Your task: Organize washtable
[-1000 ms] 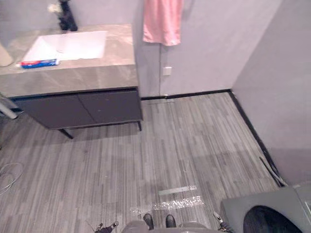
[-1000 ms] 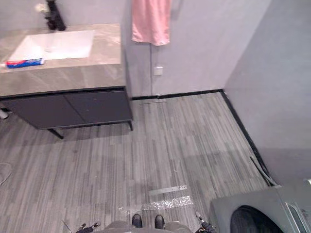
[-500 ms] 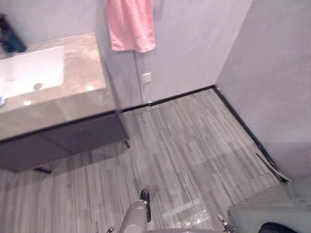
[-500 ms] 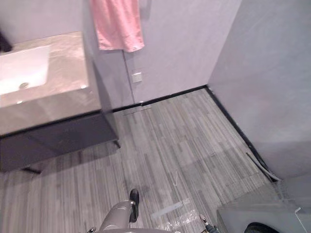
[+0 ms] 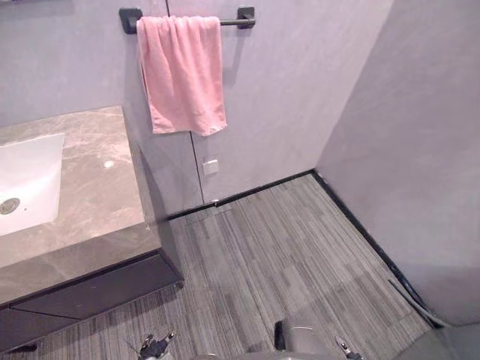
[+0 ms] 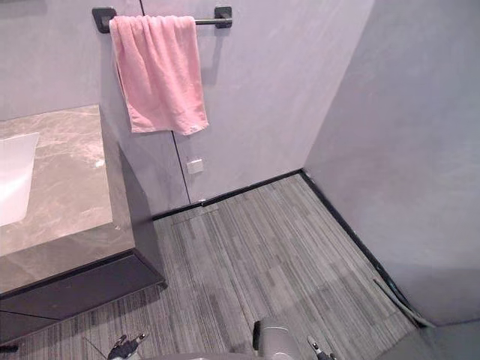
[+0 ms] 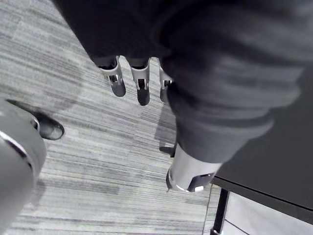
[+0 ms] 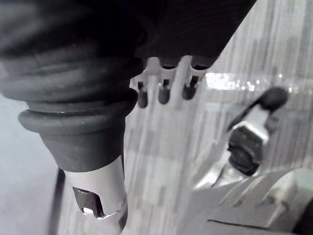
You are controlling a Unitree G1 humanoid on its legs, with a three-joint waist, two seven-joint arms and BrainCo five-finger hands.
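With the left hand (image 7: 141,87) and right hand (image 8: 163,91) hanging slack, fingers loose and empty, and the marble table (image 5: 84,217) off left beside the pink towel (image 5: 184,75), I'd face it squarely before reaching.

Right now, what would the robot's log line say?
left hand: open | right hand: open | pink cloth towel: on black metal bar | white sink: in grey-brown marble counter

Head pair: we look down from well above; both eyes share washtable (image 5: 90,195), pink towel (image 5: 184,75), floor (image 5: 292,240). Wrist cameras: very close along left hand (image 7: 142,83) and right hand (image 8: 164,90), facing floor.
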